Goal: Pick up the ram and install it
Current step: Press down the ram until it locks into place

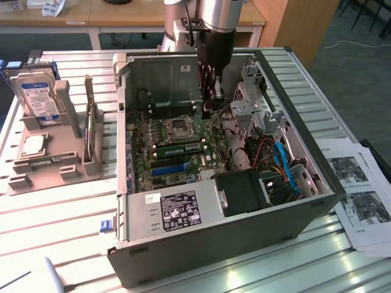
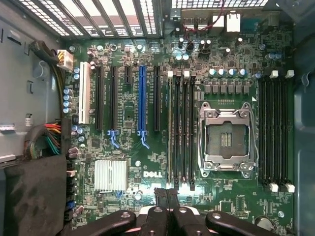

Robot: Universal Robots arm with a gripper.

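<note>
Over the open computer case on the worktop, the exterior view has the claw hanging above the motherboard, and the ram lying in a slot near the CPU socket. At the wrist, the claw has its fingers pressed together, just off the end of the ram, which is seated among black memory slots.

Green motherboard; blue expansion slot; black hand.

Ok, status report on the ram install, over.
End effector shut, holding nothing, low over the board. Ram sits in a slot beside the CPU socket, close to the end effector. Cables off to one side.
</note>
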